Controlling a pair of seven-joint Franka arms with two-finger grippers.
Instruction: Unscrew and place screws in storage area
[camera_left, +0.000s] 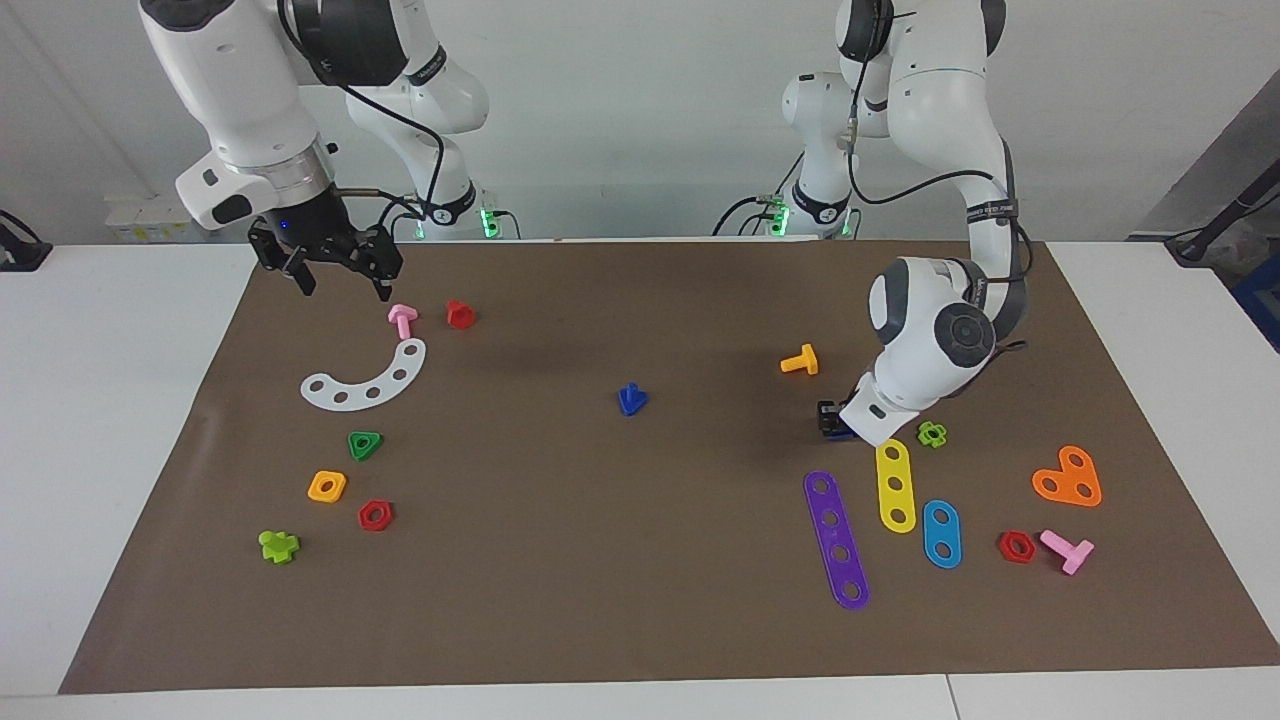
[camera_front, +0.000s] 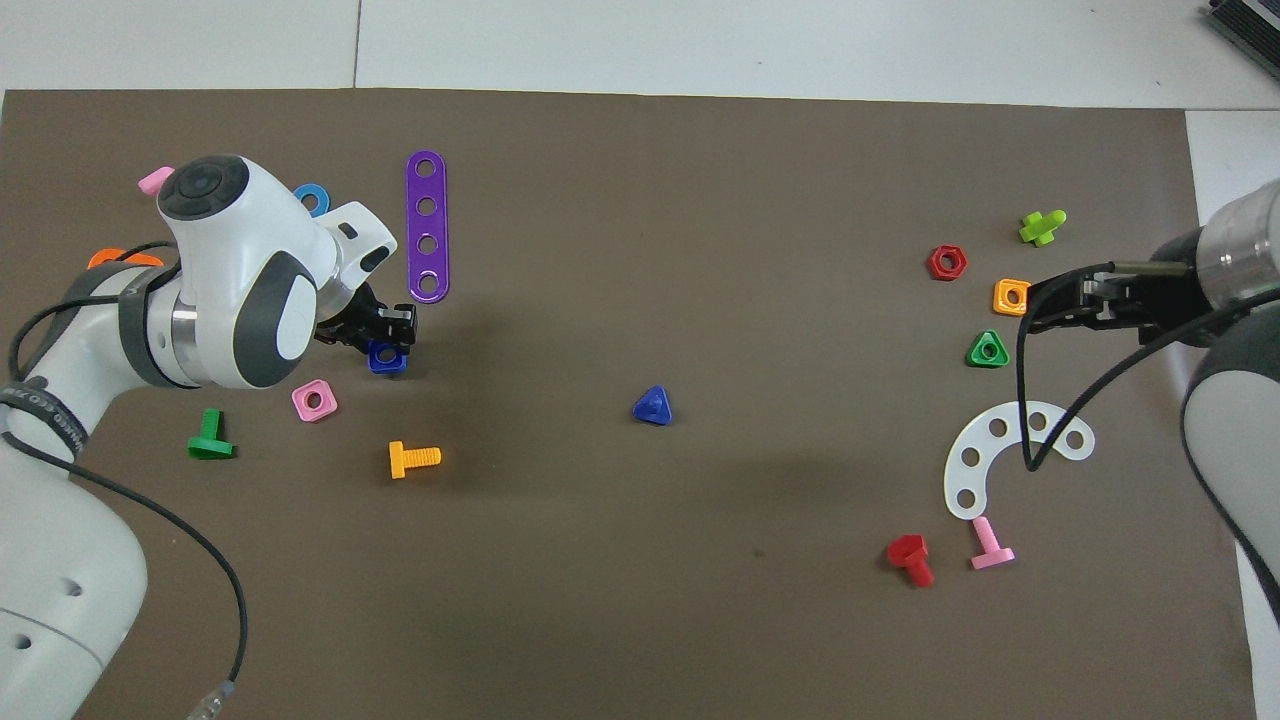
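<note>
The dark-blue triangular-headed screw (camera_left: 631, 399) lies alone in the middle of the brown mat; it also shows in the overhead view (camera_front: 652, 406). Its blue square nut (camera_front: 387, 357) sits at the tips of my left gripper (camera_front: 385, 335), toward the left arm's end of the mat, beside the purple strip (camera_front: 427, 227). In the facing view the left gripper (camera_left: 832, 422) is down at the mat with the nut (camera_left: 843, 435) just under it. My right gripper (camera_left: 343, 288) is open and empty, raised over the right arm's end of the mat near a green triangular nut.
Around the left gripper lie an orange screw (camera_front: 412, 459), a pink square nut (camera_front: 314, 400), a green screw (camera_front: 209, 437), and yellow (camera_left: 895, 485) and blue (camera_left: 941, 533) strips. At the right arm's end lie a white arc (camera_left: 368, 378), a red screw (camera_left: 459, 314) and a green triangular nut (camera_left: 365, 444).
</note>
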